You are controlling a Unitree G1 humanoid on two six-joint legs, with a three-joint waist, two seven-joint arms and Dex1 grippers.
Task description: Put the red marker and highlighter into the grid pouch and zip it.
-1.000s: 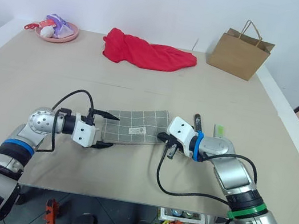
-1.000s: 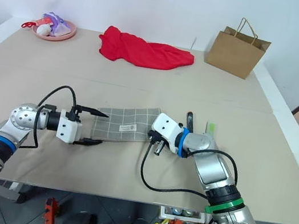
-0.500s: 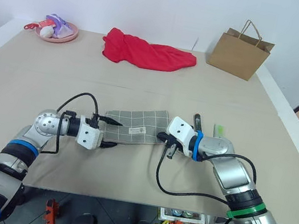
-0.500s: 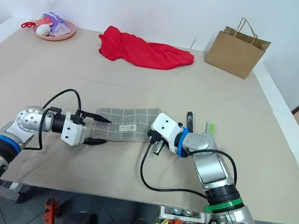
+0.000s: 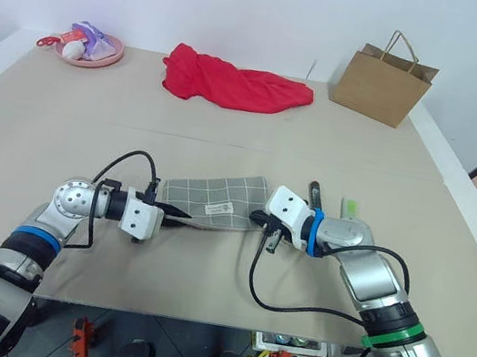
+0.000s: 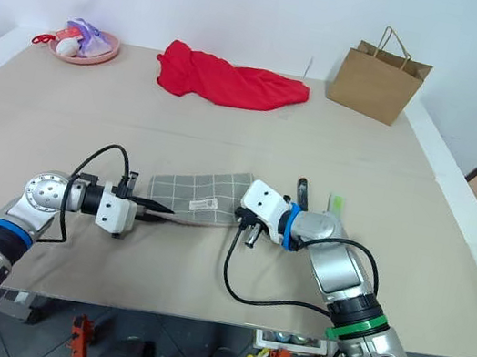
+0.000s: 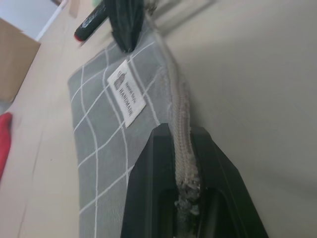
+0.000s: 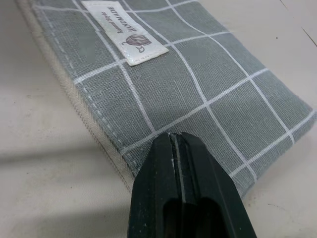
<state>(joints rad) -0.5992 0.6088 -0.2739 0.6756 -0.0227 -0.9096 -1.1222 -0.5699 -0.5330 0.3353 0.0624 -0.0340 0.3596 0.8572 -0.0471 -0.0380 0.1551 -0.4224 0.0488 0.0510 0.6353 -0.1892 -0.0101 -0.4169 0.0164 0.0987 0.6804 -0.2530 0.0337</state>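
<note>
You are working with the pouch [image 5: 213, 200] lying near the table's [image 5: 227, 139] front edge, about midway along it. Your left gripper [image 5: 179, 212] is clenched on the pouch's zipper seam at its left end; the left wrist view is showing the frayed seam pinched between the fingers [image 7: 148, 198]. Your right gripper [image 8: 179, 144] is pressed shut at the pouch's right end; I cannot tell whether it is pinching fabric or just pressing on it. The marker [image 5: 314, 194] and highlighter [image 5: 349, 205] are lying just beyond your right wrist, not yet in the pouch. The risk: the left grip is sitting on the seam's edge, so pulling may be slipping it off or dragging the whole pouch instead of opening it. Your right forearm could also be nudging the two pens.
</note>
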